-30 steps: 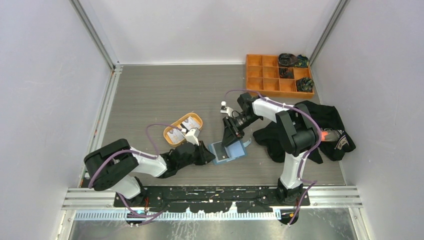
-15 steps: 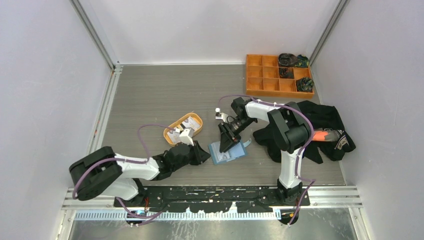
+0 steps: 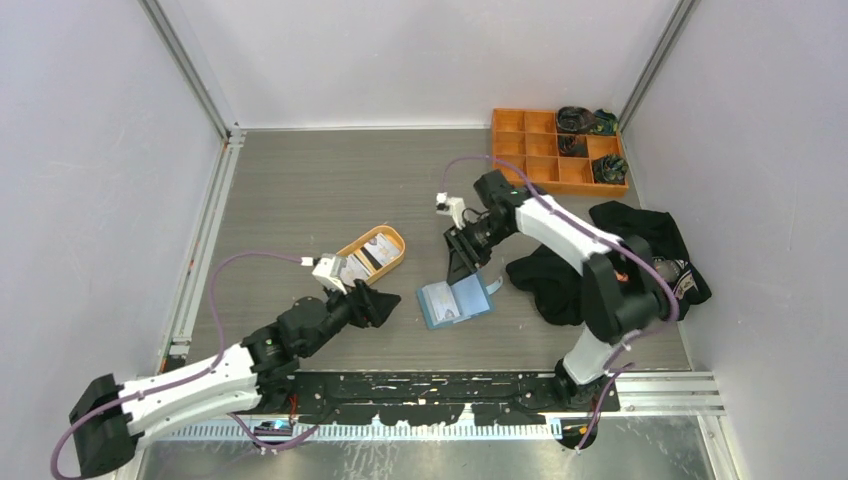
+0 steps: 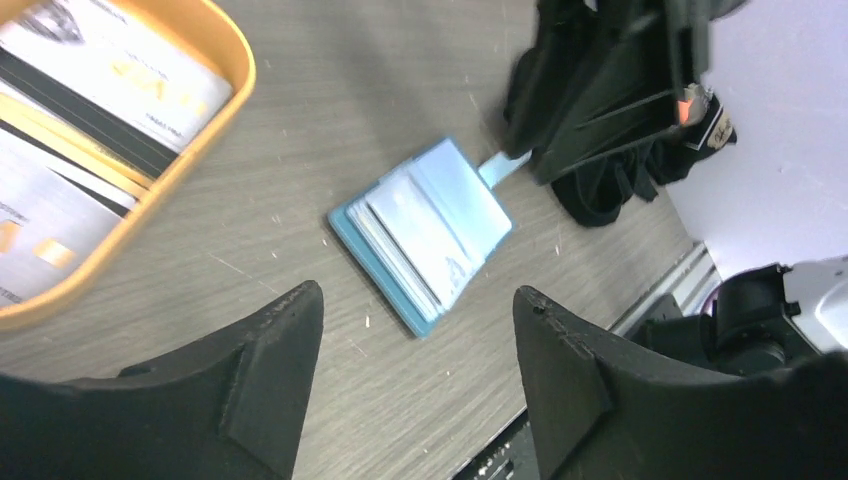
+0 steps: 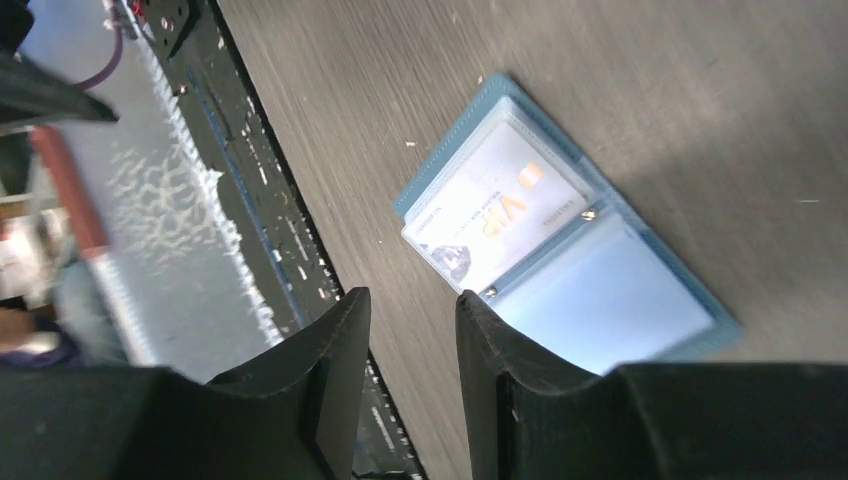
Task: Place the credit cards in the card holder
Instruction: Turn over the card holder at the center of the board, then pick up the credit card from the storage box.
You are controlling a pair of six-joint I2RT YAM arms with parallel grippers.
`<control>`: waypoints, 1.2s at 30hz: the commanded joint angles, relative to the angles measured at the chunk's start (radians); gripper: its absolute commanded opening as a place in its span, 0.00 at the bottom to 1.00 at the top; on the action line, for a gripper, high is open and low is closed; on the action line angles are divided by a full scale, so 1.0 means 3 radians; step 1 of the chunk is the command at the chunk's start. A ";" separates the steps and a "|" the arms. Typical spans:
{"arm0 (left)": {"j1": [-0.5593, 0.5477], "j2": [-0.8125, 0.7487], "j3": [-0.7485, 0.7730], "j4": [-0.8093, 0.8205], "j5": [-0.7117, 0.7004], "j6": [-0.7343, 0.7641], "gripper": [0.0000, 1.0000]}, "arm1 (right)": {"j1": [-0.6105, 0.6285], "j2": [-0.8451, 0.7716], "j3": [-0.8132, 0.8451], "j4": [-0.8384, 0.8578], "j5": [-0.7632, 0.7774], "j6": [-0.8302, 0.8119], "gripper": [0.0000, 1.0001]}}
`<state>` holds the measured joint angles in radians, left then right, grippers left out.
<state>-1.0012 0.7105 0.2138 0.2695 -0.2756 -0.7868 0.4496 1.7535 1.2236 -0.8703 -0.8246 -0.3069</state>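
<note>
**Card seated; both hands clear of the card holder**

Top view: the left hand (image 3: 378,303) has backed away to the left of the open card holder (image 3: 455,301) and spread wide, empty. The right hand (image 3: 462,262) has risen just behind it. One insertion looks complete.

Left wrist view: the holder is a soft blue square with glossy clear pockets, lying flat on the grained table (image 4: 350,100). The remaining credit cards (image 4: 110,80), thin and rigid, wait in the orange tray (image 4: 235,80) left of it.

Right wrist view: the right hand's jaws stand narrowly parted, gripping nothing. A white card (image 5: 495,215) sits inside the holder's sleeve.
</note>
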 commanded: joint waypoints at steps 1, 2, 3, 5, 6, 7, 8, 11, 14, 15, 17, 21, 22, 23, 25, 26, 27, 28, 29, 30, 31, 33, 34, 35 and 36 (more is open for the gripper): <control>0.0020 -0.0585 0.0076 -0.0689 -0.0448 0.0311 0.73 | 0.0048 -0.0929 -0.0092 0.0392 0.0493 -0.0217 0.44; 0.0041 -0.0687 0.0121 -0.0815 -0.0533 0.0329 0.75 | 0.0078 -0.1121 -0.0168 0.0575 0.0652 -0.0249 0.46; 0.0059 -0.0756 0.0174 -0.0927 -0.0555 0.0354 0.75 | 0.0103 -0.1288 -0.0229 0.0724 0.0761 -0.0319 0.52; 0.0130 -0.0813 0.0280 -0.1074 -0.0546 0.0382 0.76 | 0.0106 -0.1517 -0.0295 0.1052 0.0774 -0.0385 0.77; 0.0169 -0.0789 0.0319 -0.1095 -0.0520 0.0392 0.77 | 0.0104 -0.1567 -0.0295 0.1153 0.0750 -0.0308 0.96; 0.0236 -0.0744 0.0358 -0.1095 -0.0482 0.0399 0.77 | 0.0106 -0.1575 -0.0279 0.1252 0.0642 -0.0156 0.99; 0.0296 -0.0674 0.0388 -0.1069 -0.0418 0.0400 0.77 | 0.0106 -0.1538 -0.0242 0.1267 0.0486 -0.0049 0.99; 0.0535 -0.0366 0.0475 -0.0841 -0.0108 0.0339 0.77 | 0.0091 -0.1358 -0.0175 0.1173 0.0051 0.0156 0.99; 0.0895 0.0011 0.0525 -0.0524 0.0380 0.0152 0.76 | -0.0013 -0.1435 -0.0454 0.1334 0.0025 0.0236 0.99; 0.1031 0.0156 0.0531 -0.0426 0.0515 0.0039 0.75 | -0.0098 -0.1470 -0.0567 0.1481 -0.0058 0.0333 0.99; 0.1282 0.0479 0.0556 -0.0236 0.0706 -0.0208 0.69 | -0.0261 -0.1479 -0.0712 0.1726 -0.0196 0.0584 1.00; 0.1448 0.0938 0.0820 -0.0378 0.0463 -0.0531 0.65 | -0.0333 -0.1334 -0.0617 0.1591 -0.0168 0.0627 0.99; 0.1444 0.1029 0.0911 -0.0492 0.0336 -0.0590 0.65 | -0.0334 -0.1300 -0.0595 0.1568 -0.0166 0.0642 0.99; 0.1446 0.1127 0.1001 -0.0609 0.0198 -0.0648 0.64 | -0.0333 -0.1276 -0.0583 0.1551 -0.0170 0.0644 0.99; 0.1446 0.1309 0.1193 -0.0845 -0.0023 -0.0770 0.63 | -0.0333 -0.1251 -0.0586 0.1547 -0.0158 0.0645 0.99; 0.1450 0.1403 0.1277 -0.0934 -0.0103 -0.0820 0.62 | -0.0333 -0.1240 -0.0582 0.1551 -0.0148 0.0645 0.99; 0.1452 0.1493 0.1367 -0.1058 -0.0165 -0.0888 0.62 | -0.0333 -0.1238 -0.0581 0.1543 -0.0139 0.0645 1.00; 0.1457 0.1587 0.1438 -0.1120 -0.0193 -0.0926 0.58 | -0.0333 -0.1231 -0.0577 0.1539 -0.0132 0.0641 1.00; 0.1460 0.1681 0.1510 -0.1202 -0.0216 -0.0978 0.55 | -0.0334 -0.1223 -0.0576 0.1536 -0.0128 0.0637 0.99; 0.1463 0.1777 0.1585 -0.1278 -0.0241 -0.1053 0.54 | -0.0333 -0.1219 -0.0576 0.1536 -0.0123 0.0632 0.99; 0.1467 0.1873 0.1654 -0.1336 -0.0245 -0.1107 0.53 | -0.0333 -0.1215 -0.0580 0.1533 -0.0120 0.0627 0.99; 0.1473 0.2052 0.1774 -0.1416 -0.0243 -0.1188 0.52 | -0.0333 -0.1201 -0.0579 0.1531 -0.0111 0.0617 0.99; 0.1471 0.2134 0.1830 -0.1455 -0.0242 -0.1232 0.52 | -0.0333 -0.1190 -0.0574 0.1516 -0.0111 0.0612 0.99; 0.1475 0.2210 0.1877 -0.1481 -0.0236 -0.1263 0.52 | -0.0335 -0.1177 -0.0564 0.1501 -0.0110 0.0604 0.99; 0.1480 0.2301 0.1919 -0.1499 -0.0231 -0.1283 0.52 | -0.0333 -0.1170 -0.0559 0.1489 -0.0110 0.0599 0.99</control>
<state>-0.5659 1.3338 0.7269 -0.1040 -0.3038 -1.1011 0.3470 1.3979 1.0073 -0.4423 -0.8425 -0.1268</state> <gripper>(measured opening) 0.518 0.993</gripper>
